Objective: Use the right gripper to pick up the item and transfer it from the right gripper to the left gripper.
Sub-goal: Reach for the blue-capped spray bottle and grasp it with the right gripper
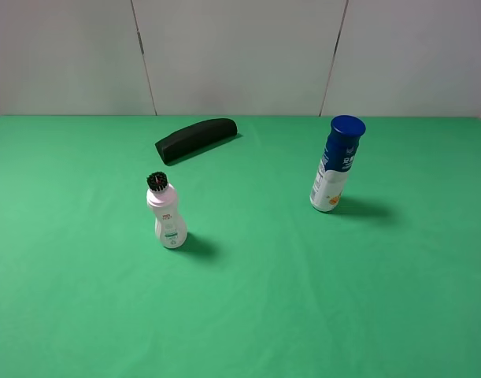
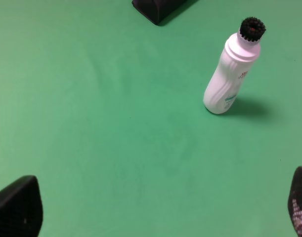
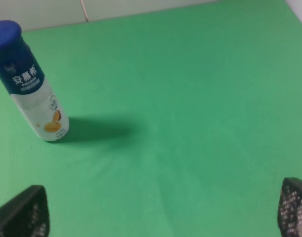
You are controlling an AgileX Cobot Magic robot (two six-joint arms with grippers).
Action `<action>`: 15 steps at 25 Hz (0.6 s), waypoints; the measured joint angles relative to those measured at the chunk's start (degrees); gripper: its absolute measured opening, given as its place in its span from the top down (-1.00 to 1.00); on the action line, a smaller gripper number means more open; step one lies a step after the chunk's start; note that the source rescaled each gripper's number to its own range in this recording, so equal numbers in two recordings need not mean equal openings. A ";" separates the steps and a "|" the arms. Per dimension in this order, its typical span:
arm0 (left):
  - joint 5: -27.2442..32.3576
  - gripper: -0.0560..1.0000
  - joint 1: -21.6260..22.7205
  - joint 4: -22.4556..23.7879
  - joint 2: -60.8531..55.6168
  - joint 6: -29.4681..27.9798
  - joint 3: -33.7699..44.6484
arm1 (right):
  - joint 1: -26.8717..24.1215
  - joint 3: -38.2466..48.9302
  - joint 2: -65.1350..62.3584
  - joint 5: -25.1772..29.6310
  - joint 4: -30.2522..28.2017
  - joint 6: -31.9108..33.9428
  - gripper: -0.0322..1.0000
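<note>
Item point(image 1: 337, 164): 1 blue-capped canister, standing on the green table point(image 1: 264, 315), right of centre, toward the far side. It stands apart from other things, which I judge leaves room for a side grasp. Long axis vertical, cap up. My right gripper point(image 3: 158, 212): spread wide, holding nothing, item well apart. My left gripper point(image 2: 158, 205): likewise wide, empty.
</note>
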 joint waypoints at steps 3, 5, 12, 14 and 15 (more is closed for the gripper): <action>0.00 -1.00 0.00 0.00 0.00 0.00 0.00 | 0.00 0.00 0.00 0.00 0.00 0.00 -1.00; 0.00 -1.00 0.00 0.00 0.00 0.00 0.00 | 0.00 0.00 0.00 0.00 0.00 0.00 -1.00; 0.00 -1.00 0.00 0.00 0.00 0.00 0.00 | 0.00 0.00 0.00 0.06 0.00 0.00 -1.00; 0.00 -1.00 0.00 0.00 0.00 0.00 0.00 | 0.00 0.00 0.00 0.06 0.00 0.00 -1.00; 0.00 -1.00 0.00 0.00 0.00 0.00 0.00 | 0.00 0.00 0.00 0.06 0.00 0.00 -1.00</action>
